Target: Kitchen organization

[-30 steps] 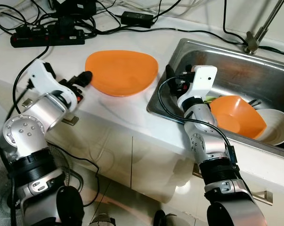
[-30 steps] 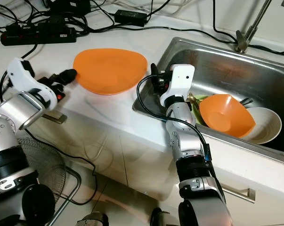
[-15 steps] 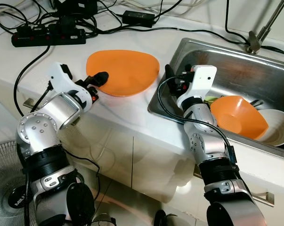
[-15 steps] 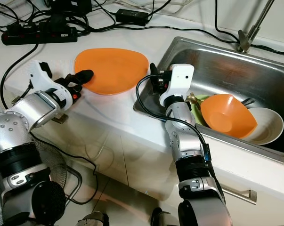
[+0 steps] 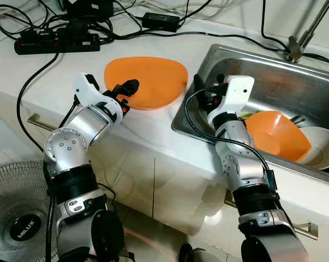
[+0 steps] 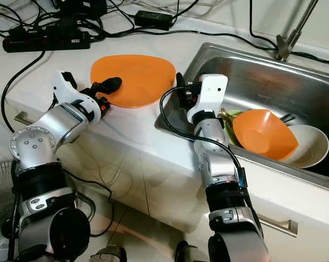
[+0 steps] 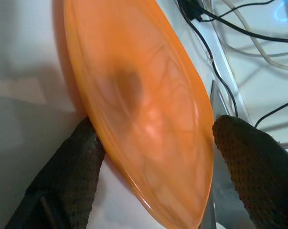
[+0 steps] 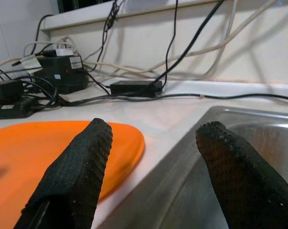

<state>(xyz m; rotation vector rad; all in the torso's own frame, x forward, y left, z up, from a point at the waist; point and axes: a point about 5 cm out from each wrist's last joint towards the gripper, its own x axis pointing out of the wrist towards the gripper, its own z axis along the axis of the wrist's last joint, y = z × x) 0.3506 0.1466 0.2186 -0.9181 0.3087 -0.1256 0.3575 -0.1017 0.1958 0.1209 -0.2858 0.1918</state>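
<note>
Meanwhile, left hand (image 7: 153,157) wide open astride orange plate (image 5: 148,82)'s edge; right hand (image 8: 153,176) open, empty.

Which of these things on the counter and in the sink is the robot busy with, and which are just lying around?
Part of the job:
- orange plate on the counter, with the left gripper open around its near rim
- orange bowl and white bowl in the sink
- right gripper, open at the sink's edge

Just lying about:
- power strip and cables
- black adapter
- fan on the floor
</note>
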